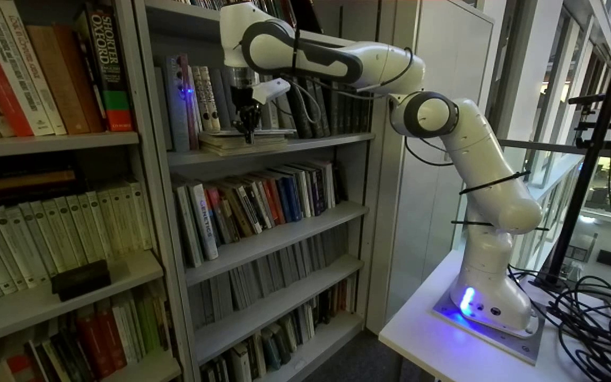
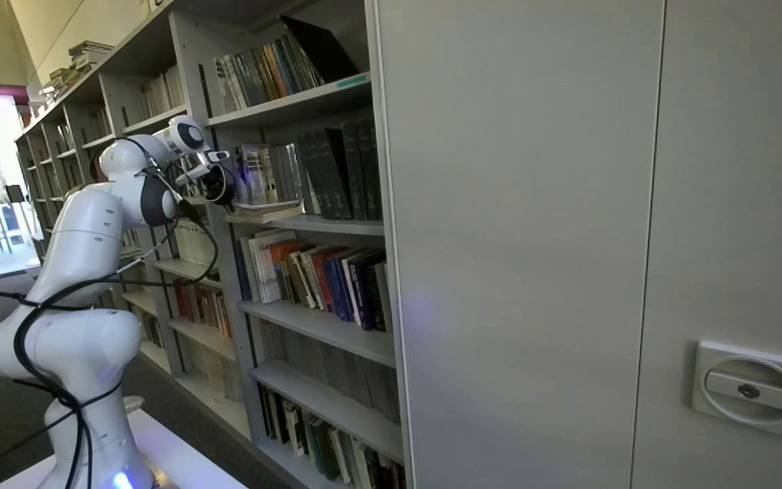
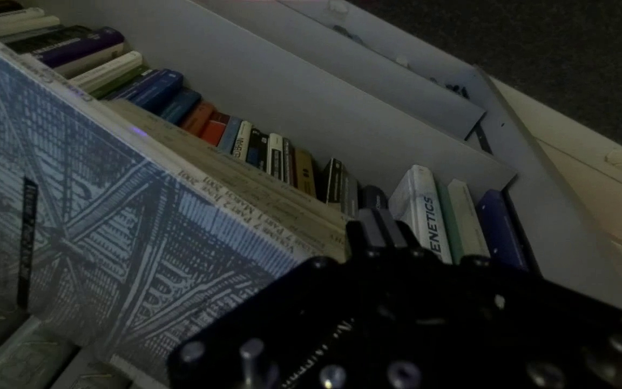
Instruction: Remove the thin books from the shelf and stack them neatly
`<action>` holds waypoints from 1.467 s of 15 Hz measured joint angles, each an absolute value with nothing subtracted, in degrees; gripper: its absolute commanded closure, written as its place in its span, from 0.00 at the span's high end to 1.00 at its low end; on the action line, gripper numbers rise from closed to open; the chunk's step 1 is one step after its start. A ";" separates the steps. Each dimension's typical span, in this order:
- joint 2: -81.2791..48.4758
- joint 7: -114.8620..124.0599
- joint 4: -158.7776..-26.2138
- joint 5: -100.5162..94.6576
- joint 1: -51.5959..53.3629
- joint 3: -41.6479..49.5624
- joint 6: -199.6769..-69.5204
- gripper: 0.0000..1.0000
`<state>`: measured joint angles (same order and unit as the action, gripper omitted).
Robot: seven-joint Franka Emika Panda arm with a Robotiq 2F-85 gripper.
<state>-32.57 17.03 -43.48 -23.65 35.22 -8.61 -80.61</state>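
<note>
Several thin books lie flat in a stack point(image 1: 239, 143) on the grey metal shelf point(image 1: 332, 140), which also shows in an exterior view as a shelf board point(image 2: 340, 224). The stack's top book point(image 3: 100, 205) has a blue-and-white patterned cover in the wrist view, above cream books point(image 3: 268, 200). Slim books with pale spines point(image 1: 207, 98) stand upright behind the stack. My gripper point(image 1: 250, 139) points down at the stack's front side. In the wrist view the gripper point(image 3: 381, 227) is shut, pads side by side, nothing between them. Whether it touches the stack cannot be told.
Dark thick volumes point(image 2: 337, 173) stand at the shelf's far end. Multicoloured paperbacks point(image 1: 263, 199) fill the board below. A grey upright point(image 1: 151, 159) borders the neighbouring bookcase, which holds thick books point(image 1: 61, 79). A grey cabinet point(image 2: 520, 204) adjoins the bookcase. Cables point(image 1: 305, 101) hang along the arm.
</note>
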 measured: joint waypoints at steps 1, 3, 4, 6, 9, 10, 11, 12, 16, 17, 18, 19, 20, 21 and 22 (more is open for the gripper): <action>-32.60 17.03 -43.26 -24.42 35.50 -8.61 -80.55 0.00; -32.68 17.03 -43.13 -25.41 35.92 -8.55 -80.46 0.00; -32.82 17.03 -43.13 -25.69 36.03 -8.54 -80.37 0.00; -33.34 17.03 -43.13 -25.88 36.19 -8.55 -80.05 0.00; -34.54 15.66 -43.12 -25.87 36.23 -8.59 -79.82 0.00; -34.79 14.69 -43.12 -25.90 36.27 -8.59 -79.74 0.00; -34.85 13.72 -43.11 -26.01 36.31 -8.59 -79.74 0.00; -34.84 12.80 -43.06 -26.07 36.36 -8.59 -79.74 0.26; -34.83 10.46 -42.95 -26.18 36.70 -8.63 -79.72 0.48; -34.83 10.31 -42.95 -26.22 36.94 -8.63 -79.72 0.58; -34.80 10.29 -42.95 -26.32 37.22 -8.63 -79.72 0.64; -34.72 10.25 -42.95 -26.48 37.48 -8.63 -79.73 0.73; -34.54 10.11 -42.95 -26.50 37.64 -8.63 -79.74 0.80; -34.23 9.95 -42.95 -26.50 37.74 -8.66 -79.74 0.86; -33.76 9.69 -42.95 -26.49 37.83 -8.69 -79.74 0.95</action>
